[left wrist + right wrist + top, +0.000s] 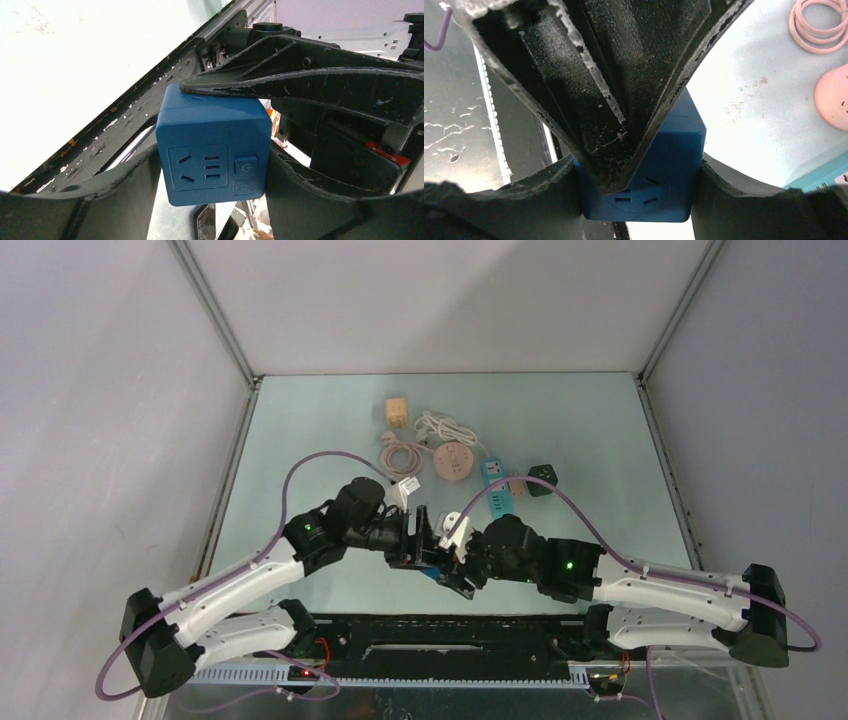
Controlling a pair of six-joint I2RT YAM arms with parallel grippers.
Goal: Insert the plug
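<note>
Blue socket cube (212, 145) is clamped betw. left gripper (212, 167) & right gripper (638, 192) fingers; opposite pulls may twist it loose.

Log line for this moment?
left gripper: shut on blue cube socket | right gripper: shut on blue cube socket | status: shared grasp
</note>
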